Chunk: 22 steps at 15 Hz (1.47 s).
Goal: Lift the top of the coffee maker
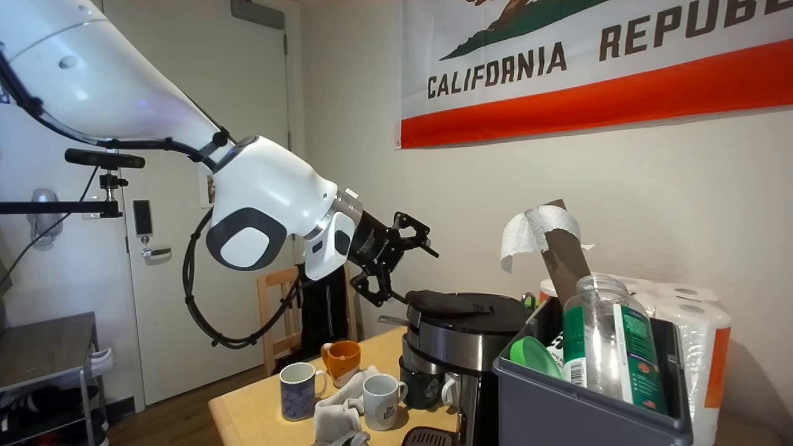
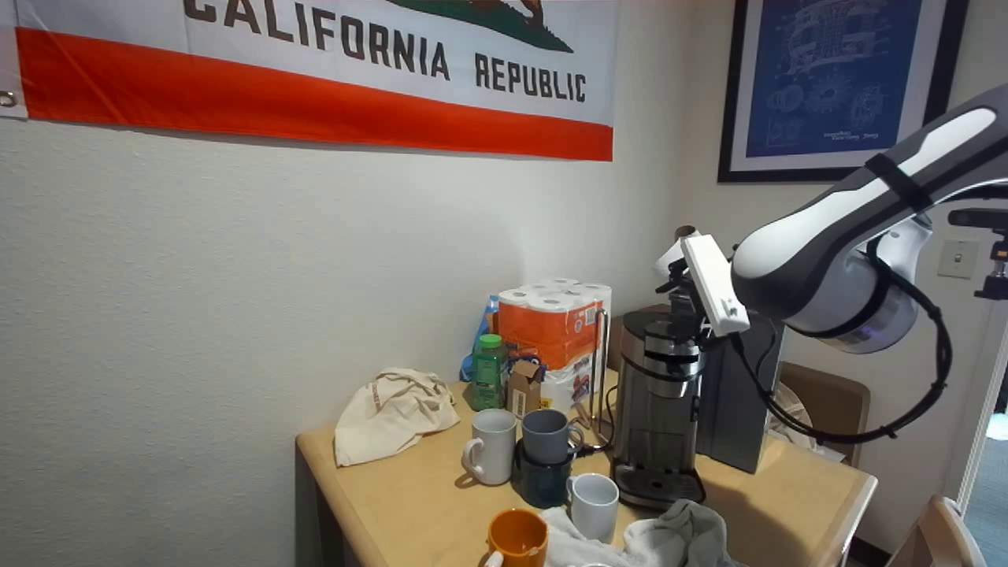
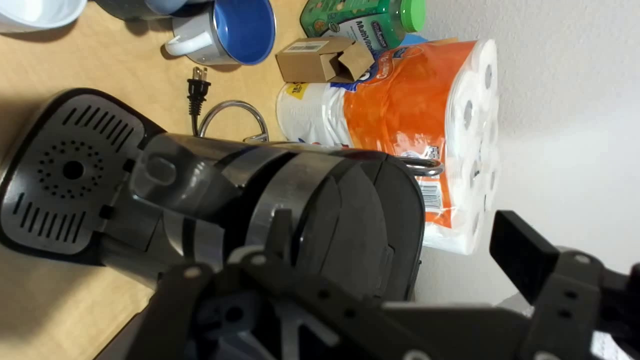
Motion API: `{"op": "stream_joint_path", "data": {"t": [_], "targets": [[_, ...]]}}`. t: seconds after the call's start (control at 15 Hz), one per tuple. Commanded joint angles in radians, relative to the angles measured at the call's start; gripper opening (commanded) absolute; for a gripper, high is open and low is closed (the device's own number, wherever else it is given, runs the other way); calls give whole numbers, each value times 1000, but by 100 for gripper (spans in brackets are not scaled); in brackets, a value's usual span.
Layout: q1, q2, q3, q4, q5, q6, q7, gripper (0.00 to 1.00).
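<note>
The coffee maker (image 1: 455, 348) stands upright on the table in both exterior views (image 2: 655, 417). Its black round top (image 1: 495, 313) is tilted slightly up off the steel body; it also shows in the wrist view (image 3: 357, 220). My gripper (image 1: 421, 277) is wide open and empty at the front edge of the top, tilted downward. In the wrist view, my gripper (image 3: 401, 245) has one finger over the steel band below the lid rim and the other in the air above the lid. I cannot tell whether the lower finger touches. In an exterior view, my wrist hides part of the top (image 2: 647, 321).
A grey bin (image 1: 582, 402) with a clear jar (image 1: 613, 347) stands close beside the coffee maker. A paper towel pack (image 3: 400, 110) and metal stand (image 3: 235, 104) are behind. Several mugs, including an orange mug (image 2: 517, 539), and a cloth (image 2: 685, 531) lie in front.
</note>
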Motion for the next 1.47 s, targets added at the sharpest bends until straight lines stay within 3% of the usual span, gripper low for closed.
{"op": "stream_joint_path", "data": {"t": [0.0,1.4], "targets": [[10,-52,9,-5,4,-3,-15,100],[28,-135,20,-22,8,0,-19,100]]}}
